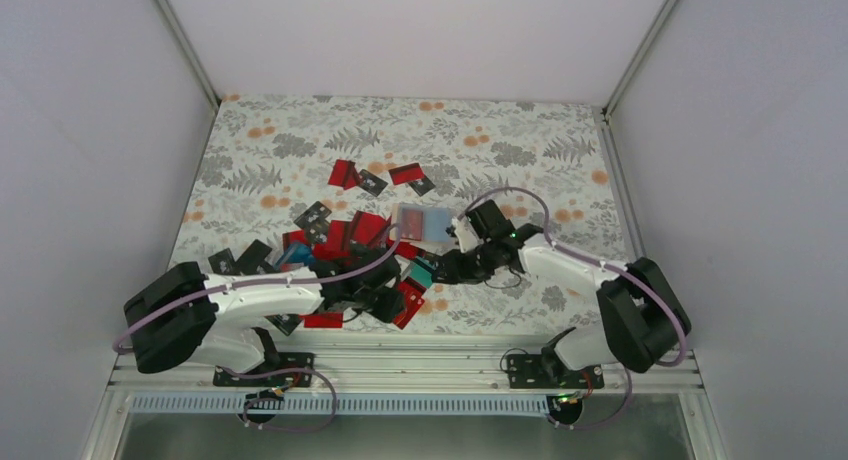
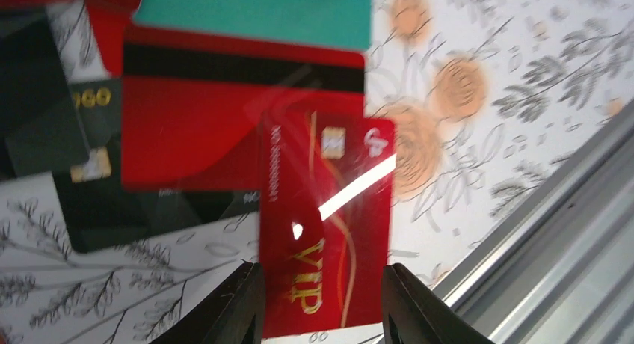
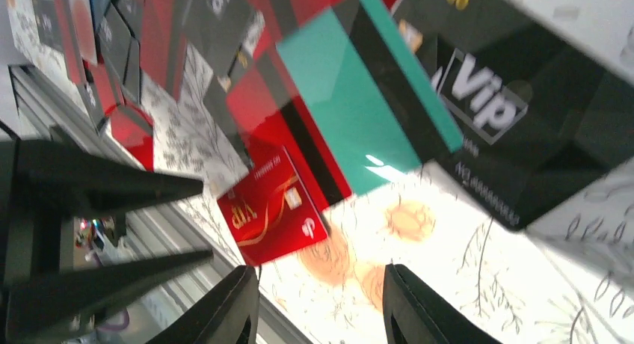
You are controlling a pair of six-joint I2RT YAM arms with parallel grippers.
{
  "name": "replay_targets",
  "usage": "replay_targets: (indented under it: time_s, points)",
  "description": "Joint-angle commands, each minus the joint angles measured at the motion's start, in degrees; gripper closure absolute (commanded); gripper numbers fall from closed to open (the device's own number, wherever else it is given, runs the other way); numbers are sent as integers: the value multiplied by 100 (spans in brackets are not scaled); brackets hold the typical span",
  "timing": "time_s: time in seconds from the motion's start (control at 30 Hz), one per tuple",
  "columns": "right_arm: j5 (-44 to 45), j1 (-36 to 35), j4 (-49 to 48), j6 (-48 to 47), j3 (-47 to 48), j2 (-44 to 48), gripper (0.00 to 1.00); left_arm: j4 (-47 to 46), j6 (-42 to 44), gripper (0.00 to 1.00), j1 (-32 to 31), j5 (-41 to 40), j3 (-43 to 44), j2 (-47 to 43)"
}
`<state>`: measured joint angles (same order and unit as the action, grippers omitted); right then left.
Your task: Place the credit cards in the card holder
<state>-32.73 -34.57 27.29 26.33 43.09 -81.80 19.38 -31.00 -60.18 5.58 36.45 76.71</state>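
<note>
We see one card holder (image 1: 425, 223) lying open, clear sleeves up, near the middle of the bench (image 1: 300, 140). The credit cards (image 1: 350, 232) are heaped on its left and near side, well over a dozen but too overlapped to count. Five more lie apart on its far side. On the holder's near side, the left end effector (image 2: 323, 268) stands part-open astride a red VIP card (image 2: 327, 232) lying flat. The right end effector (image 3: 320, 269) is part-open and empty. A print of grey leaves and orange flowers covers the bench, and white walls (image 1: 400, 30) enclose it.
</note>
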Motion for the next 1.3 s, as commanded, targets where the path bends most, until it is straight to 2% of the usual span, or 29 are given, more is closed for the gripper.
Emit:
replay_targets:
  time_s: [0.0, 0.2, 0.67, 0.93, 1.27]
  points:
    - [-164, -167, -433, 329, -529, 399, 55, -190, -389, 59, -130, -207, -255, -160]
    - [-286, -351, -816, 532, -796, 324, 54, -483, -521, 59, -201, -315, -597, -230]
    - [-158, -810, -1340, 638, -621, -538, 56, -1022, -245, 59, -228, -465, -557, 338]
    - [-194, -971, -1636, 663, -773, -711, 57, -1337, -310, 59, -571, -169, -728, 309]
    - [-488, -1081, -1683, 619, -989, -645, 58, -1651, -603, 59, -1002, -251, -783, 512]
